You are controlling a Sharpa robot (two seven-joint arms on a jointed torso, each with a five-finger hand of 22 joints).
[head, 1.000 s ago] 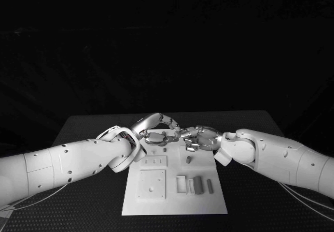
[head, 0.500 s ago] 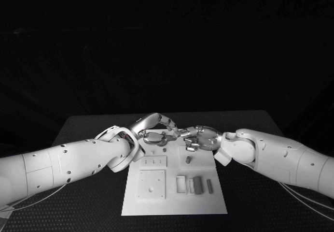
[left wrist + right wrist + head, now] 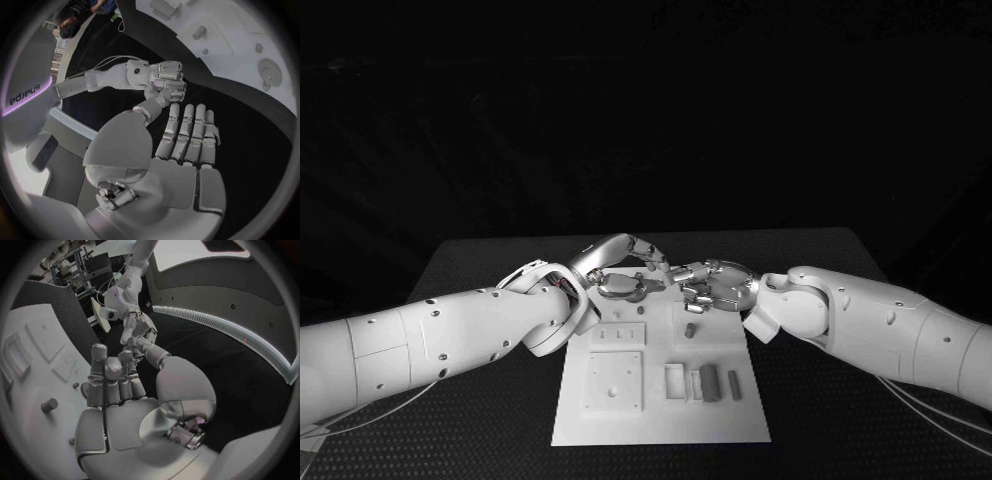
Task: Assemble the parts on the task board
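Note:
The white task board (image 3: 661, 425) lies in the middle of the black table. Several grey parts (image 3: 711, 381) lie side by side on its near right, and a short peg (image 3: 691, 327) stands further back, also seen as peg (image 3: 49, 405). My left hand (image 3: 620, 270) and right hand (image 3: 713, 283) meet over the board's far end. The left hand (image 3: 187, 135) has straight fingers, and its thumb touches the curled fingers of the right hand (image 3: 164, 80). The right hand (image 3: 112, 385) stretches its thumb to the left hand (image 3: 128, 305). No part shows between them.
A raised square plate (image 3: 613, 380) sits on the board's near left. The board (image 3: 250, 30) carries a peg (image 3: 199, 33) and a round recess (image 3: 270, 67). Black table (image 3: 473, 270) lies on both sides of the board.

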